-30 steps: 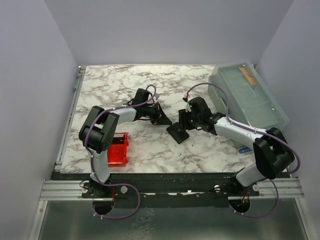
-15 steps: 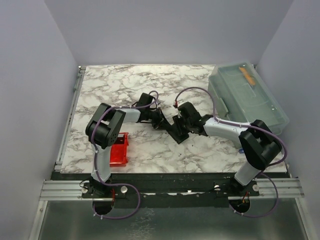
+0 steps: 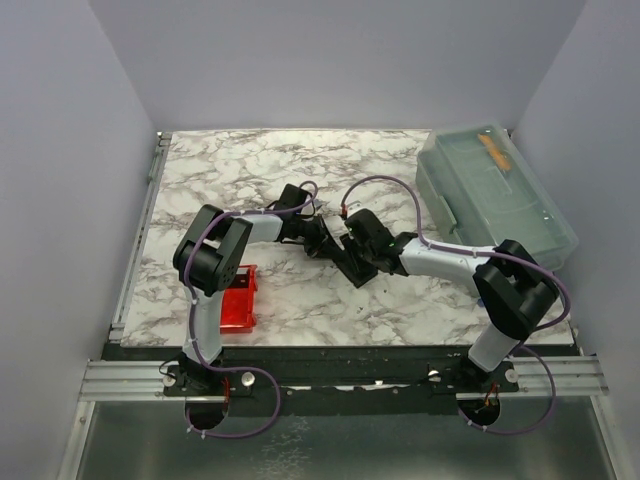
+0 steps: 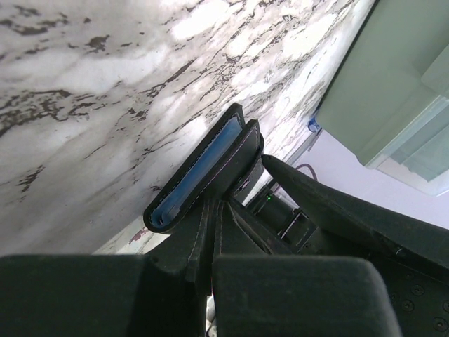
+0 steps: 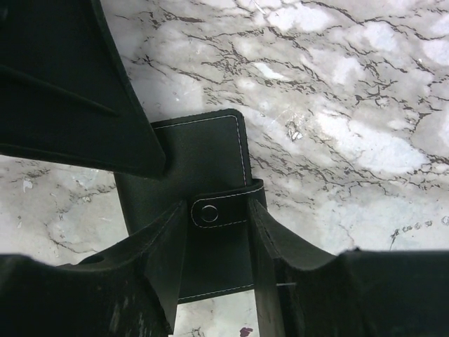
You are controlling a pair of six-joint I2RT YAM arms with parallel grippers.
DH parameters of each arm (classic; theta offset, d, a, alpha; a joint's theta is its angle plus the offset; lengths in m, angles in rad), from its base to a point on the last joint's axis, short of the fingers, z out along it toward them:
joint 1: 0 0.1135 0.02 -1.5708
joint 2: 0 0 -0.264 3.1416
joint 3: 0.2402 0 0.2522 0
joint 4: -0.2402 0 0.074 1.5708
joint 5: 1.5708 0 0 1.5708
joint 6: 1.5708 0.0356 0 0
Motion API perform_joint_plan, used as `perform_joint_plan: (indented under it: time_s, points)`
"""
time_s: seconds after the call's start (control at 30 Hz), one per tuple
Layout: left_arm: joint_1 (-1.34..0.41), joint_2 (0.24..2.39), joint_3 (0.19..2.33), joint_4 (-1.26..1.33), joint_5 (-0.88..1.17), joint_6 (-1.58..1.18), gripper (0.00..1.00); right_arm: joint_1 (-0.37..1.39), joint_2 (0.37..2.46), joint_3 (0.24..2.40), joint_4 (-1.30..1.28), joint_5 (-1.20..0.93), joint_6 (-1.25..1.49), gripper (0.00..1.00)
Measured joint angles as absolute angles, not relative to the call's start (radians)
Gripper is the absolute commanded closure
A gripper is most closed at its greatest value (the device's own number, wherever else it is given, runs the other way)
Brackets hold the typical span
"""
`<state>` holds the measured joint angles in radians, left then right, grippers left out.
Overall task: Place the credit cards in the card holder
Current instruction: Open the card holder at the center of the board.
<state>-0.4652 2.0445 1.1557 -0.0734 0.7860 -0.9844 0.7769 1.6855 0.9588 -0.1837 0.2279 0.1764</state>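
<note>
The card holder (image 3: 355, 266) is a black stitched case near the table's middle, with both grippers on it. My left gripper (image 3: 322, 243) is shut on one flap of it (image 4: 209, 242). In the left wrist view the card holder (image 4: 235, 151) stands edge-on, with a light blue credit card (image 4: 200, 172) tucked in its fold. My right gripper (image 3: 362, 250) comes down on its face from the right. Its fingers (image 5: 217, 207) are closed in against both ends of the snap strap (image 5: 219, 212), about half wide. No other credit cards show.
A red tray (image 3: 236, 300) sits at the front left beside the left arm. A large translucent lidded box (image 3: 495, 195) fills the back right. The left gripper's dark bulk (image 5: 70, 84) crowds the right wrist view's upper left.
The right gripper has moved down onto the card holder and its jaws have narrowed a little. The left gripper shifted down a second ago and has since held still, shut.
</note>
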Motion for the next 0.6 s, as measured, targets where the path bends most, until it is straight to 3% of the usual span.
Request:
perform_joint_plan:
  time_s: [0.3, 0.6]
  points:
    - [-0.467, 2.05, 1.171, -0.096, 0.784, -0.978, 1.0, 0.777, 1.692, 0.958, -0.162, 0.263, 0.263, 0.98]
    - [-0.471, 2.056, 1.191, -0.125, 0.771, -0.969, 1.0, 0.769, 1.668, 0.959, -0.168, 0.321, 0.361, 0.99]
